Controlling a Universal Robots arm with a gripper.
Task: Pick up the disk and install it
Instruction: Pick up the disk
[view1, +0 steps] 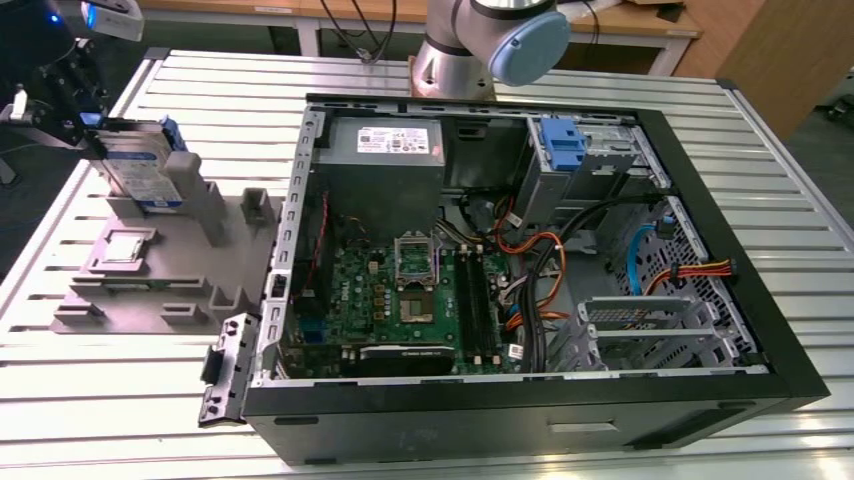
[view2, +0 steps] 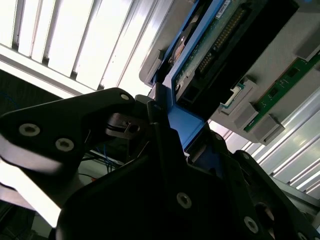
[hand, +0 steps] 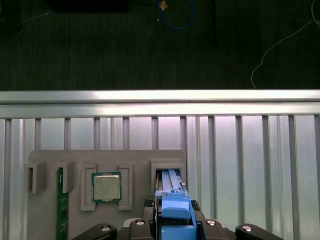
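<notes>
The disk (view1: 140, 165) stands on edge in the grey fixture (view1: 147, 290) at the exterior view's left, silver with a blue carrier. My gripper (view1: 96, 138) is at its upper end, shut on the blue carrier. In the second wrist view the dark fingers (view2: 125, 125) clamp the blue frame of the disk (view2: 200, 55), whose green circuit board faces the camera. In the first wrist view the disk's blue carrier (hand: 175, 207) sits between the jaws of my gripper (hand: 175, 222), directly over the fixture's slot (hand: 167, 177).
An open computer case (view1: 787, 330) takes up the middle and the exterior view's right, with a blue-fronted drive bay (view1: 561, 145) at its back. The fixture also holds a processor chip (hand: 106, 187) and a green memory stick (hand: 62, 210). All rests on a slatted metal table (view1: 134, 400).
</notes>
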